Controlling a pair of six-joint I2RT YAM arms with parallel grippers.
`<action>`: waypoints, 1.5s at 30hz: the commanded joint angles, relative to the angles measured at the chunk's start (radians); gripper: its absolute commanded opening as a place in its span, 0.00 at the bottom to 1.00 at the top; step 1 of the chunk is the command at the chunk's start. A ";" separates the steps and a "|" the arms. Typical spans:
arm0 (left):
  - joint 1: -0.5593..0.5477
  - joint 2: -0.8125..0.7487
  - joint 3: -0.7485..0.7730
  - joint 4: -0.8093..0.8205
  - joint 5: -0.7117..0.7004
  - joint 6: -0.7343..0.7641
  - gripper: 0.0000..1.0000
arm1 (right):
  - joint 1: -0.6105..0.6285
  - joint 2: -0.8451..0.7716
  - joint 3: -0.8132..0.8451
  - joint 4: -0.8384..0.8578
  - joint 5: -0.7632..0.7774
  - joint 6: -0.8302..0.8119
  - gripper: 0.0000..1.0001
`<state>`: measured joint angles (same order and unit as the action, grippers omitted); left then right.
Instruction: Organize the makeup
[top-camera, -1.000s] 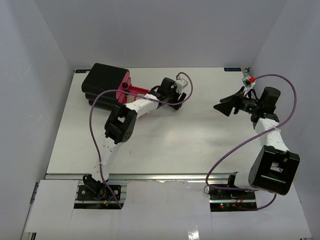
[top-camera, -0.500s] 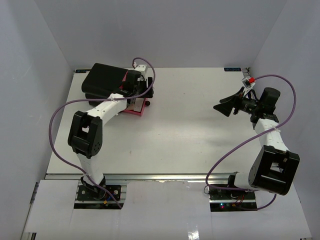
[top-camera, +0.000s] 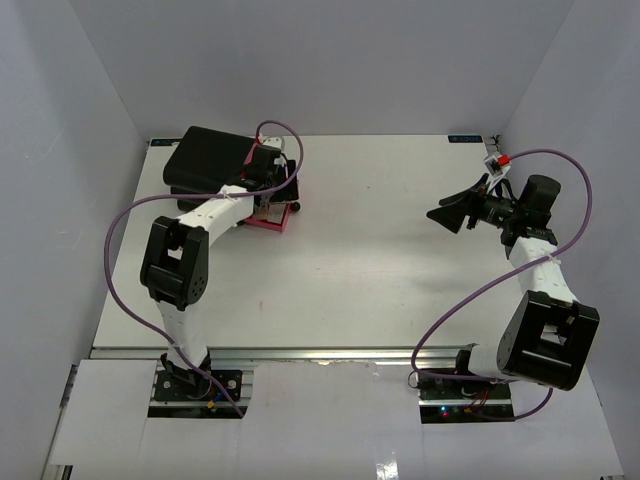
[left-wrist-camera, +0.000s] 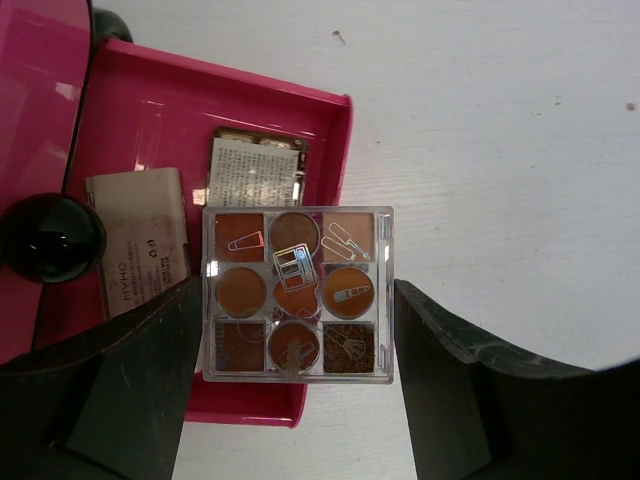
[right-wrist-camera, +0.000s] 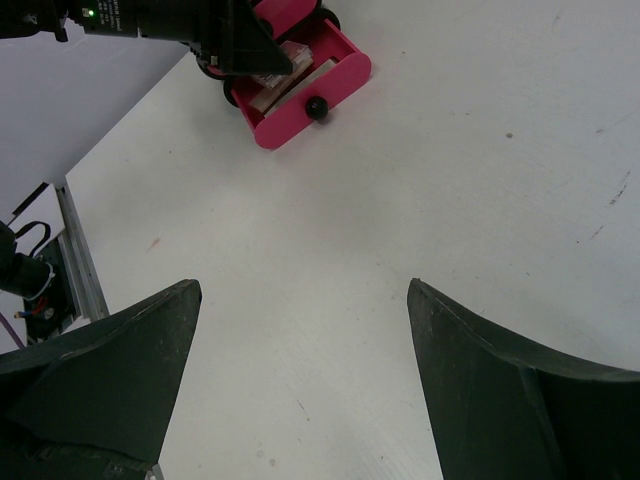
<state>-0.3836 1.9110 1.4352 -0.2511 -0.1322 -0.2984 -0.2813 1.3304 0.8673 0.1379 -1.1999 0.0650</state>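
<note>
While the left gripper (left-wrist-camera: 297, 305) clamps the square palette (left-wrist-camera: 297, 290) above the drawer (left-wrist-camera: 150, 110), the right gripper (right-wrist-camera: 302, 290) gapes.

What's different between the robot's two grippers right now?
The left gripper clamps a square palette; the right gripper holds nothing, its jaws wide apart. The left gripper hangs over the open pink drawer; the right gripper hangs over the white table. Both have two dark fingers.

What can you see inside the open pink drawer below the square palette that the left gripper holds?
A beige labelled item and a paper-labelled palette lie in the pink drawer. The square palette hides the lower part of the latter and the drawer floor beneath it.
</note>
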 joint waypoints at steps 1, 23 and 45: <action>0.004 0.024 0.055 -0.017 -0.083 -0.001 0.18 | -0.002 -0.010 -0.011 0.039 -0.018 0.002 0.90; 0.015 0.094 0.155 -0.043 -0.117 0.026 0.71 | -0.002 -0.007 -0.011 0.039 -0.028 0.001 0.90; 0.014 0.039 0.121 -0.039 -0.017 0.038 0.80 | -0.002 -0.005 -0.011 0.037 -0.032 0.001 0.90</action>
<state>-0.3843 2.0201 1.5585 -0.2928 -0.2200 -0.2702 -0.2813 1.3304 0.8673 0.1383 -1.2079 0.0685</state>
